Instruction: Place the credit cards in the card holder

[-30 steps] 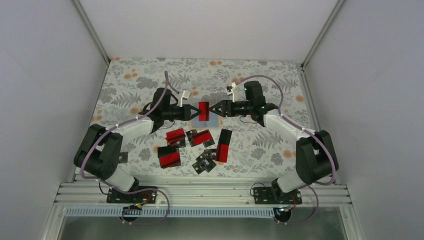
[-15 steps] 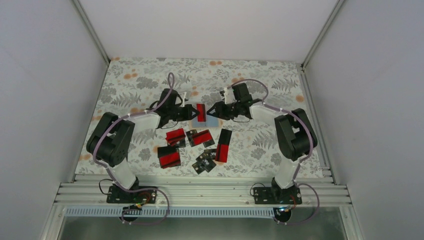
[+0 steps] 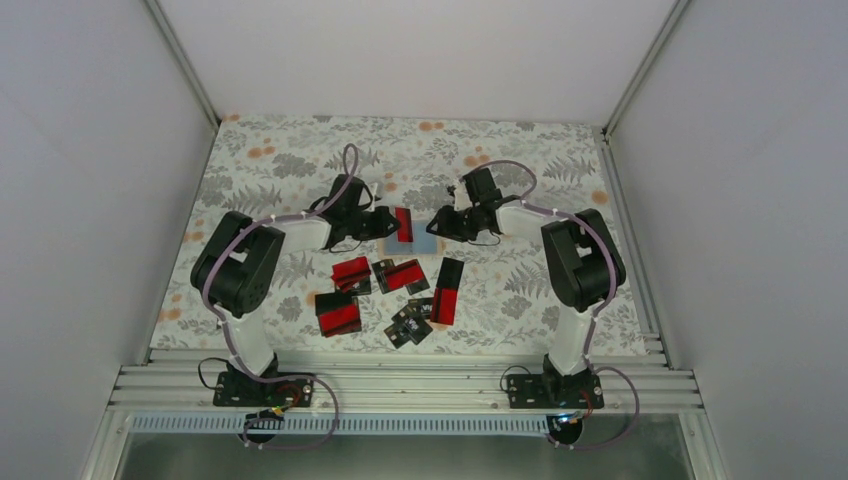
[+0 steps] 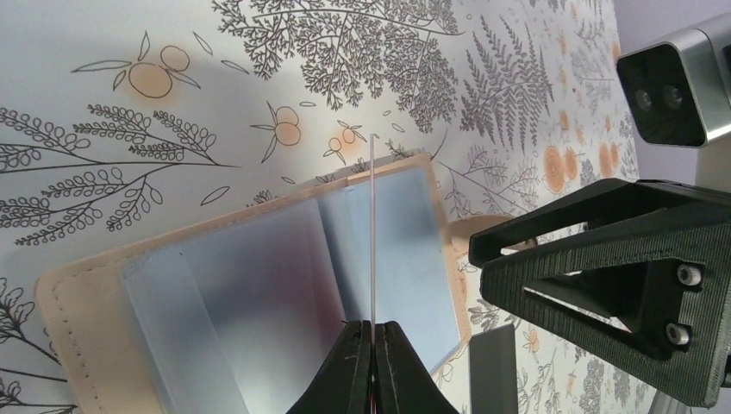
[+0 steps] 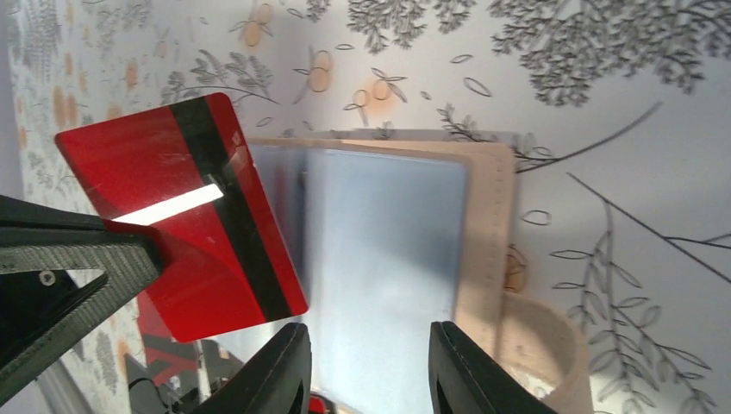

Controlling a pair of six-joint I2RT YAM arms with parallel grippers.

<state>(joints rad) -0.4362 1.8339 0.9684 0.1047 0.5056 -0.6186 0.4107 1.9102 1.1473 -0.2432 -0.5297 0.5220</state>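
From the top camera I see my left tool (image 3: 391, 224) clamped on one red-and-black credit card (image 3: 404, 224), held over the open card holder (image 3: 426, 243) at the middle of the floral surface (image 3: 280, 160). The right tool (image 3: 438, 226) is just beside the holder's far side. The other credit cards (image 3: 390, 290) lie scattered nearer the bases.

On the left wrist camera the card shows edge-on, pinched between closed fingertips, above the holder's pale blue inside.

On the right wrist camera my right tool's fingers (image 5: 280, 375) stand apart, gripping nothing, over the holder's edge
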